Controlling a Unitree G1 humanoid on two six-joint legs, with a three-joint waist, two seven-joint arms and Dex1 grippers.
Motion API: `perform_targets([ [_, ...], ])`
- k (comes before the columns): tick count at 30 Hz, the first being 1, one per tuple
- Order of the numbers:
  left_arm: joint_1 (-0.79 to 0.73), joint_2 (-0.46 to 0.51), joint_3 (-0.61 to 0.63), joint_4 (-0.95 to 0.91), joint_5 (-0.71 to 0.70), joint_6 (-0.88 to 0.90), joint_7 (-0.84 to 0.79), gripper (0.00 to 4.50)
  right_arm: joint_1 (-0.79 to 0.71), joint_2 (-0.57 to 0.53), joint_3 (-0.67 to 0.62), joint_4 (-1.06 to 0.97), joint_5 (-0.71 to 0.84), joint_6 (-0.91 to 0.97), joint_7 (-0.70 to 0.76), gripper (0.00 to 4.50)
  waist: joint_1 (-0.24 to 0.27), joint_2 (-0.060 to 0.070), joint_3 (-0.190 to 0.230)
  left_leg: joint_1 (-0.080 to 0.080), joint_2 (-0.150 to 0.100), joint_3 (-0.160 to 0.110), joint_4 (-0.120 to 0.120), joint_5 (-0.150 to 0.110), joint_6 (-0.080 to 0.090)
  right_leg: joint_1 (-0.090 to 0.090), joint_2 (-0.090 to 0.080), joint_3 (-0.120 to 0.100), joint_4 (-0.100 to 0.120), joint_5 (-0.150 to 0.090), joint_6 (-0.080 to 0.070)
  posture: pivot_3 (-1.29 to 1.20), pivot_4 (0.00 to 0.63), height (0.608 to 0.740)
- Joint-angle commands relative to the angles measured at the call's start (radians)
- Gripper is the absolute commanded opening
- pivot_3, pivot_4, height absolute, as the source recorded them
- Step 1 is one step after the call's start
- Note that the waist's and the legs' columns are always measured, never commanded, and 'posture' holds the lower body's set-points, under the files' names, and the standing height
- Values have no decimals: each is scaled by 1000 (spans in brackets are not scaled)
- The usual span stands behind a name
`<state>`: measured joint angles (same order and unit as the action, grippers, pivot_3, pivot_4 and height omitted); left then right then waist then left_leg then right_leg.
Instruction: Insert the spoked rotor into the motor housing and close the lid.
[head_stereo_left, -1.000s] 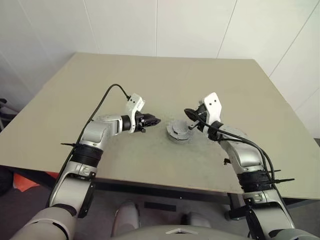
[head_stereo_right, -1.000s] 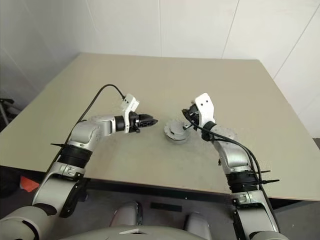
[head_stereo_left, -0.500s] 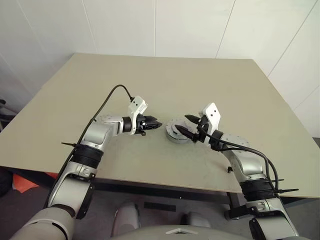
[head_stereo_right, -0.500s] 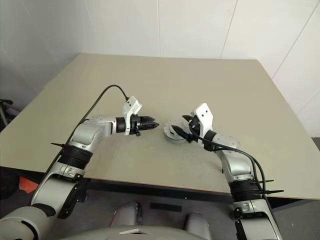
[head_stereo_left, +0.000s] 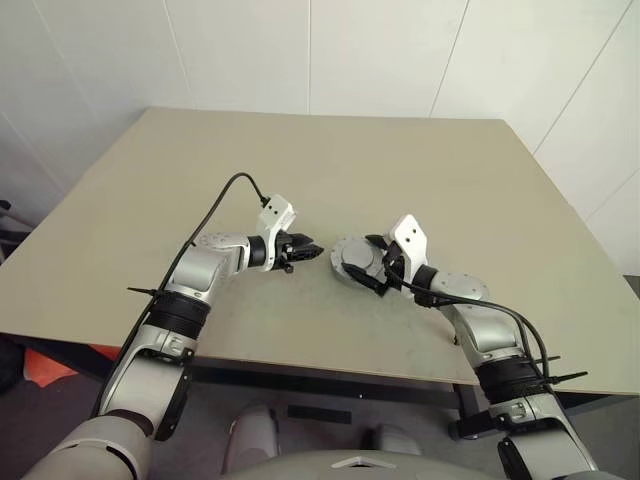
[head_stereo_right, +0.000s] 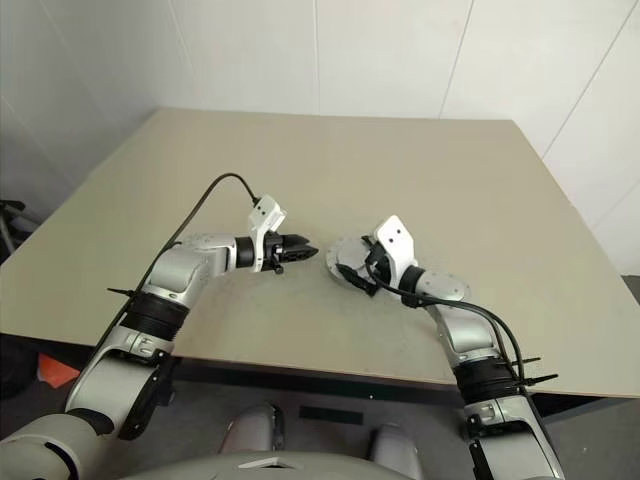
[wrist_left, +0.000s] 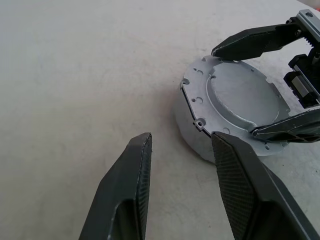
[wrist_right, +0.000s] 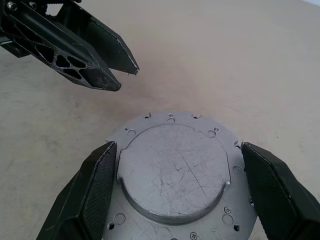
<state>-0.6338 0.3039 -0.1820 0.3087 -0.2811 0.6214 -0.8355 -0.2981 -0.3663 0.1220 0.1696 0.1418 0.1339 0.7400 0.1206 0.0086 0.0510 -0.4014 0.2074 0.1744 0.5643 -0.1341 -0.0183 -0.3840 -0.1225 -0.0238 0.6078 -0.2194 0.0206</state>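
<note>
**My right fingers reach over the closed motor housing**

The motor housing (head_stereo_left: 353, 262) sits on the beige table (head_stereo_left: 420, 170), a little right of the table's middle and toward the near edge. It is a short round grey cup, and the lid (wrist_right: 173, 167) lies flat on top of it: a grey disc with a raised, scratched round centre and a thin flange dotted with small holes and screws. From my left wrist view the lid (wrist_left: 234, 100) looks seated level on the housing wall (wrist_left: 189, 134).

My right gripper (wrist_right: 176, 180) reaches in from the right with its 2 black fingers spread wide, 1 on each side of the lid's raised centre. The fingertips lie over the flange; I cannot tell whether either one touches it. From the head view, the same gripper (head_stereo_left: 372, 264) lies low over the housing, pointing left.

My left gripper (head_stereo_left: 309, 251) hangs to the left of the housing, near it but apart, pointing right toward it. Its 2 fingers (wrist_left: 131, 190) are partly open, a moderate gap between them, with nothing held. Bare table shows between them, and the housing stands just beyond the tips.

A black cable (head_stereo_left: 222, 196) loops up from my left wrist.
</note>
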Motion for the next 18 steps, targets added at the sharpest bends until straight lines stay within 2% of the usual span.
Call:
perform_targets([
  [1,-9,-3,17,-11,4,-17,6,2025,-1,-13,13,24,-25,-2,2,4466,0,0,0,0,0,0,0,0,0,0,0,0,0,0,0,0,0,740],
  [2,-10,-3,18,-9,5,-18,8,2025,-1,-13,13,26,-24,-1,3,4466,0,0,0,0,0,0,0,0,0,0,0,0,0,0,0,0,0,740],
  [5,-11,-3,19,-4,7,-21,11,2025,-6,-8,5,41,-18,3,-3,3870,0,0,0,0,0,0,0,0,0,0,0,0,0,0,0,0,0,740],
  [12,-10,-6,24,0,6,-21,15,2025,-25,-10,-10,28,17,62,4,1635,2,0,0,0,0,0,0,0,0,1,0,0,0,0,0,0,0,740],
  [18,-11,-11,28,8,9,-24,21,2025,-23,-28,1,10,20,91,29,1635,3,0,0,0,0,0,0,0,0,1,0,0,0,0,0,0,0,740],
])
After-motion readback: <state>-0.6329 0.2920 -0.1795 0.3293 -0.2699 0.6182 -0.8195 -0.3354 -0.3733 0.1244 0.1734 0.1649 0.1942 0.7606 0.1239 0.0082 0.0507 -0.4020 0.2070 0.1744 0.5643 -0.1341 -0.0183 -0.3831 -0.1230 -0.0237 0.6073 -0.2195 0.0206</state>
